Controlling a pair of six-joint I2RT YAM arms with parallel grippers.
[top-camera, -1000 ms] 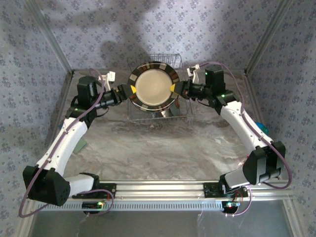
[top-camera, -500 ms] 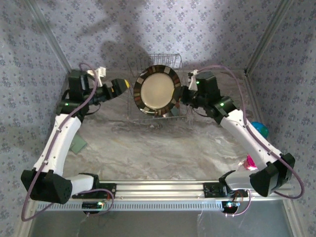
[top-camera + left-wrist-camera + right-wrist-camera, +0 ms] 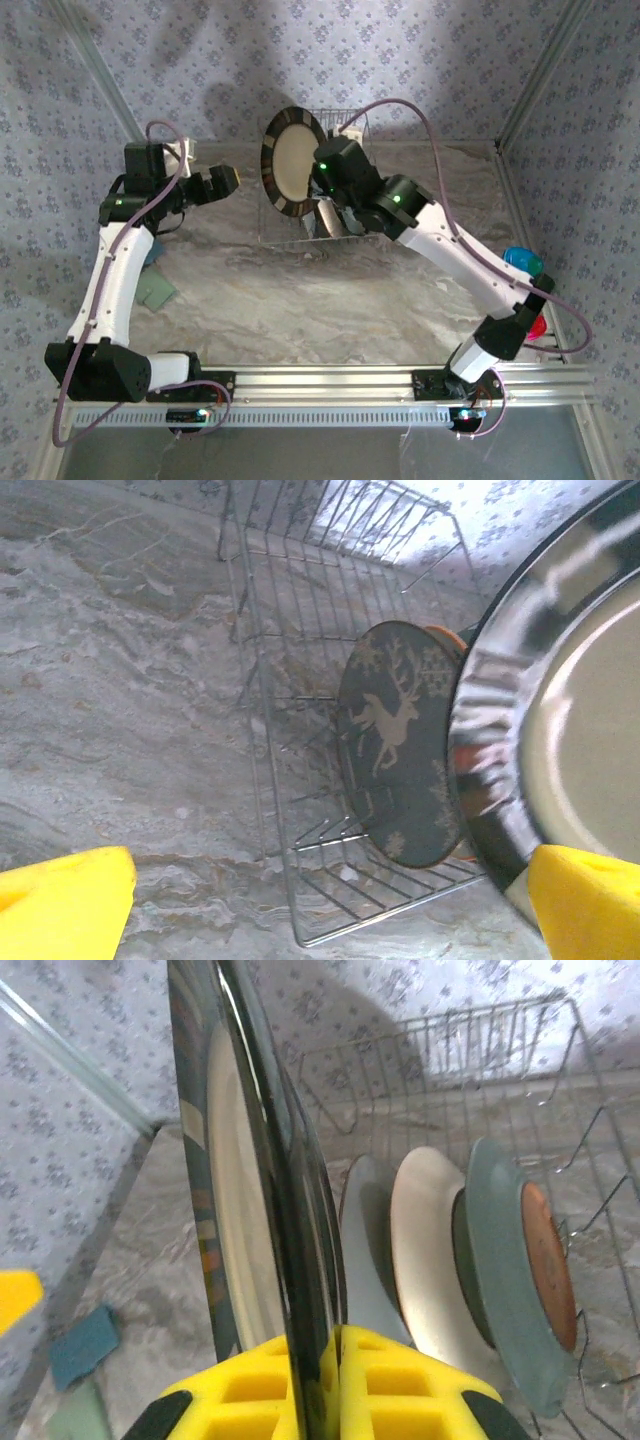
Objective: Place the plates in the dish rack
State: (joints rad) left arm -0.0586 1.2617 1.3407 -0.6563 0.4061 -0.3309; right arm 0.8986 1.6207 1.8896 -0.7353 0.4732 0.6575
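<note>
The striped plate (image 3: 288,160) stands on edge in the air over the left end of the dish rack (image 3: 345,122), its cream centre turned toward the left arm. It is glossy glazed ware with a dark brown rim broken by lighter bars. Whether its lower edge touches the wires cannot be told. The right gripper (image 3: 318,1385) holds it by the rim, the jaws pinched narrow on the thin edge. Their yellow pads (image 3: 395,1390) are moulded in a waffle grid.

The left gripper (image 3: 224,180) hangs to the left of the rack, apart from the plate. Its jaws are wide with nothing between them, and the smooth yellow fingertips (image 3: 60,905) sit at the two bottom corners of the left wrist view.

The rack is a rectangular basket of thin, shiny metal wire with rows of upright tines. In it the reindeer plate (image 3: 395,745) stands upright, matt dark grey with a pale leaping deer and snowflakes. An orange plate (image 3: 447,636) shows just behind its top edge. From the right wrist, three plates stand close side by side in the tines: a pale grey one (image 3: 362,1260), a cream one (image 3: 425,1250) and a grey-green one (image 3: 500,1290) with a round brownish disc in its middle.

The table (image 3: 330,300) has a grey marbled surface. On it lie a green cloth (image 3: 155,290) at the left and, at the right, a blue cup (image 3: 522,262) and a pink cup (image 3: 538,326). The walls (image 3: 420,50) carry a small flower print.
</note>
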